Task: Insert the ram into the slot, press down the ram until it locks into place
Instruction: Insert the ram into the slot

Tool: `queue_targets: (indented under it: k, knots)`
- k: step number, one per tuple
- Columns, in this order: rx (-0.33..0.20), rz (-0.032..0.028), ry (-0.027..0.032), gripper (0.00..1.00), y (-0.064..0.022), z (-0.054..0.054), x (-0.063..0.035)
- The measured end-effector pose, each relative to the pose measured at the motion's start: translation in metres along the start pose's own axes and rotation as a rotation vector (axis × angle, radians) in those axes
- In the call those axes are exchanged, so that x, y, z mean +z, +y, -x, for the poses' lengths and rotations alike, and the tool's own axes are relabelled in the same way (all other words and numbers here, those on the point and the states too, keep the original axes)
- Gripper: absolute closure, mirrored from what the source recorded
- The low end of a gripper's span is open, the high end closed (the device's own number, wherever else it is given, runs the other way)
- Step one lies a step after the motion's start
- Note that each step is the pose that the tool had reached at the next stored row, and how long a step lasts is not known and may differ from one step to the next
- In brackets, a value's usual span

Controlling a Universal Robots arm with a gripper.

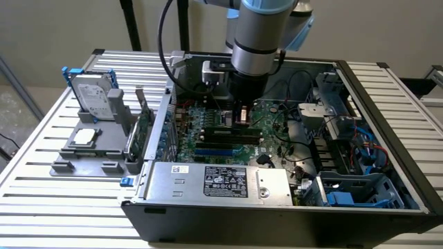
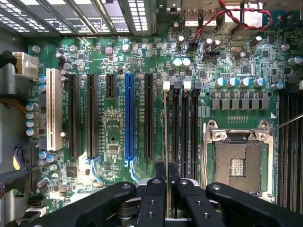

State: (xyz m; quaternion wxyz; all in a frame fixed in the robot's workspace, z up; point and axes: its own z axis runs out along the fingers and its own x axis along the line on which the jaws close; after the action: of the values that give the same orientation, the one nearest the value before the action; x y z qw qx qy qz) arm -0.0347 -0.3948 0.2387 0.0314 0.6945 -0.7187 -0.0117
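Note:
The ram [image 2: 166, 127] stands edge-on in the outermost black slot [image 2: 166, 86] of a bank of several, beside the CPU socket. In the exterior view it is a dark stick [image 1: 227, 132] on the motherboard inside the open computer case. My gripper [image 1: 241, 118] reaches straight down into the case over the end of that stick nearer the exterior view's right. In the wrist view its black fingers [image 2: 160, 177] stand close together, shut, right above the ram's end [image 2: 167, 171]. I cannot tell whether they touch it. The slot's clip on the gripper's side is hidden under the fingers.
A shorter blue socket [image 2: 129, 118] and black expansion sockets lie beside the slots. The CPU socket [image 2: 236, 163] is on the other side. The case holds a power supply [image 1: 218, 181], cables [image 1: 298, 150] and a drive cage [image 1: 353, 189]. A hard drive [image 1: 93, 98] stands on a grey fixture [image 1: 90, 150].

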Motion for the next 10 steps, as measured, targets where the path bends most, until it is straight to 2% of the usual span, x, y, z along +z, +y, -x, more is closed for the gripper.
queue_targets:
  k: [4, 8, 10]
  knots:
    - [0.003, -0.0036, -0.0004, 0.86, 0.0002, 0.0, 0.001]
    - [0.003, -0.0104, -0.0005, 0.86, 0.001, 0.0, 0.0029]
    - [0.003, -0.011, -0.0004, 0.86, 0.002, 0.0, 0.0042]
